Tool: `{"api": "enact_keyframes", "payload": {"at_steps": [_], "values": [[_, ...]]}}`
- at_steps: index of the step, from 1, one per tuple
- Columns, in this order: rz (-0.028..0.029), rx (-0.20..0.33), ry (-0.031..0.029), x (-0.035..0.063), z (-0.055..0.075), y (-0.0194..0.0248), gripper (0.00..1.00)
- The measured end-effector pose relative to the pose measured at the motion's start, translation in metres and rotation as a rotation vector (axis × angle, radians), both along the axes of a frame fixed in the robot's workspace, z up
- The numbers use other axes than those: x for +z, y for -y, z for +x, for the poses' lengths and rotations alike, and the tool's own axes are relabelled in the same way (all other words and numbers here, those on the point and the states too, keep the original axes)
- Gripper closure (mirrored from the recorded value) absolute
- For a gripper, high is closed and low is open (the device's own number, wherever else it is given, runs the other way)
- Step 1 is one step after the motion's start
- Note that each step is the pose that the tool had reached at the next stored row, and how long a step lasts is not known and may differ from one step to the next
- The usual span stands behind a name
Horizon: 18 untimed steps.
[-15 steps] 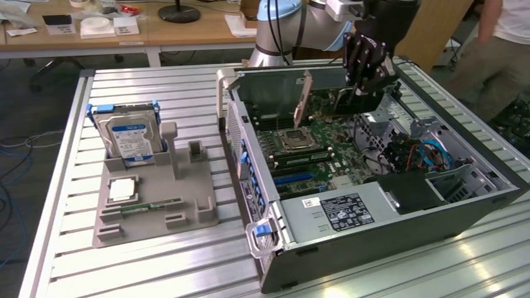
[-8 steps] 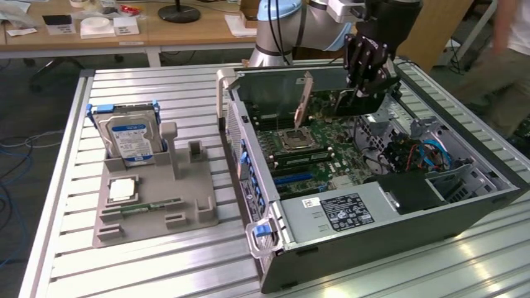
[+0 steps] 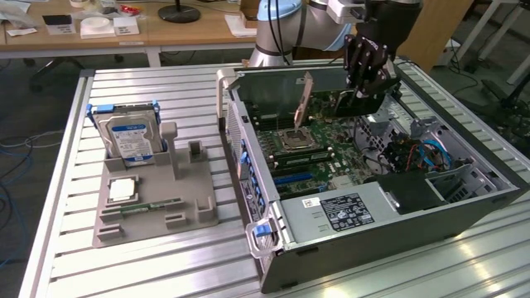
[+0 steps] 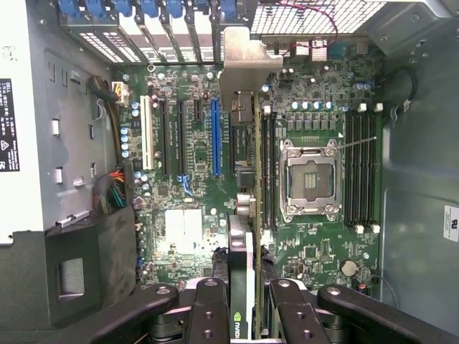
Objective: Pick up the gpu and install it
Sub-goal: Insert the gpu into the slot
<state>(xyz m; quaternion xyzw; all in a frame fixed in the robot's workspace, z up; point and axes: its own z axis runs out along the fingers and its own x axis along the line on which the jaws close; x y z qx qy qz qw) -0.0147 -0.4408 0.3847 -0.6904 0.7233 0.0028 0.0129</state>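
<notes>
The gpu is a thin black card that hangs edge-down over the motherboard inside the open computer case. Its silvery end bracket points toward the case's rear wall. My gripper is shut on the card's upper edge. In the wrist view the gpu shows edge-on, running from my gripper up to the bracket. It hovers between the blue slot and the processor socket, and it is not seated in any slot.
A grey holder on the slatted table, at the exterior view's left, carries a silver hard drive with a blue label and a green memory stick. The power supply, cables and the case walls crowd the board.
</notes>
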Motion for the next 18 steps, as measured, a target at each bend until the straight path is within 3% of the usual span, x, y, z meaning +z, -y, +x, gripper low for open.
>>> {"api": "enact_keyframes", "payload": {"at_steps": [11,18], "values": [[-0.0002,0.0,-0.0001,-0.0002,-0.0001,0.002,0.73],[-0.0004,0.0,-0.0001,-0.0025,-0.0073,0.0031,0.73]]}}
